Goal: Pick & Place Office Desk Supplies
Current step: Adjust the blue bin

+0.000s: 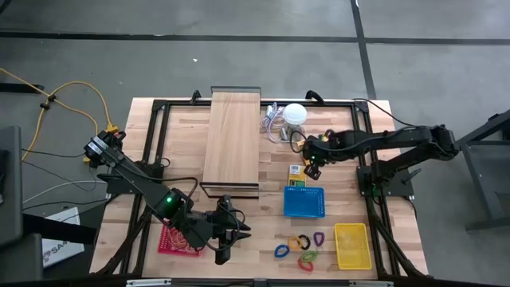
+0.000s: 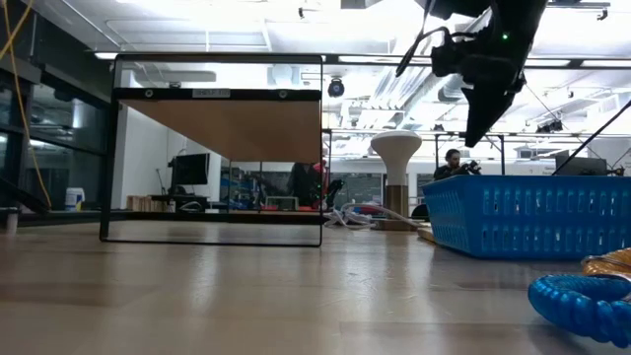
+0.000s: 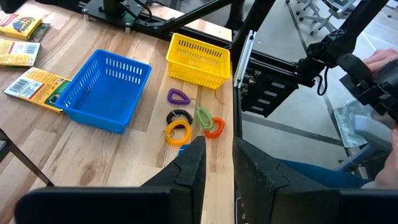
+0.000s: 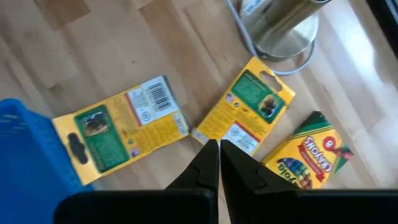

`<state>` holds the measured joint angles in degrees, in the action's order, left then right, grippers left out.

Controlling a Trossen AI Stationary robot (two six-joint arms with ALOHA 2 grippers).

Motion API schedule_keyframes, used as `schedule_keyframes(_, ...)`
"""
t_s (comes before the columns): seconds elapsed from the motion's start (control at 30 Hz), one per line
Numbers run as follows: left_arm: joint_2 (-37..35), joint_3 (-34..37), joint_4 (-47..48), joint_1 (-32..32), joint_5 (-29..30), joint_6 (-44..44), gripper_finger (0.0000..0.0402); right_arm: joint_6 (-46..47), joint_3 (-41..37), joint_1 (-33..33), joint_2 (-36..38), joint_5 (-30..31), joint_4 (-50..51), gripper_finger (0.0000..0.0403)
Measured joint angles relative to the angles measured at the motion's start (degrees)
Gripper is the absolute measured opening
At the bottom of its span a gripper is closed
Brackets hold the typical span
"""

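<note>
Three yellow printed packs (image 4: 121, 127) (image 4: 245, 112) (image 4: 308, 152) lie flat on the table behind the blue basket (image 1: 304, 202). My right gripper (image 4: 219, 152) hangs shut just above the middle pack, pointing steeply down, with nothing in it; it also shows in the high view (image 1: 311, 167). Several coloured loop clips (image 3: 186, 118) lie loose on the table between the blue basket and the yellow basket (image 3: 198, 59). My left gripper (image 3: 217, 165) stands open near the table's front edge (image 1: 243, 233), pointing toward the clips, with nothing between its fingers.
A long wooden board (image 1: 231, 139) rests on a black stand at the back. A white round lamp (image 1: 295, 114) with a grey cable stands behind the packs. A red basket (image 1: 177, 241) lies under my left arm. Black frame rails (image 1: 366, 183) run along the table's sides.
</note>
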<state>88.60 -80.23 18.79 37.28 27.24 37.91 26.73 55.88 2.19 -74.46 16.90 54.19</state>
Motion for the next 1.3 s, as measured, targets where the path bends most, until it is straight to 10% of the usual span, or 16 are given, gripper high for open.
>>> schedule_keyframes(1.3, 0.0, 0.0, -0.2, 0.0, 0.0, 0.0, 0.0077, -1.4, -0.1, -3.7, -14.3, -11.4, -8.1, 0.0133)
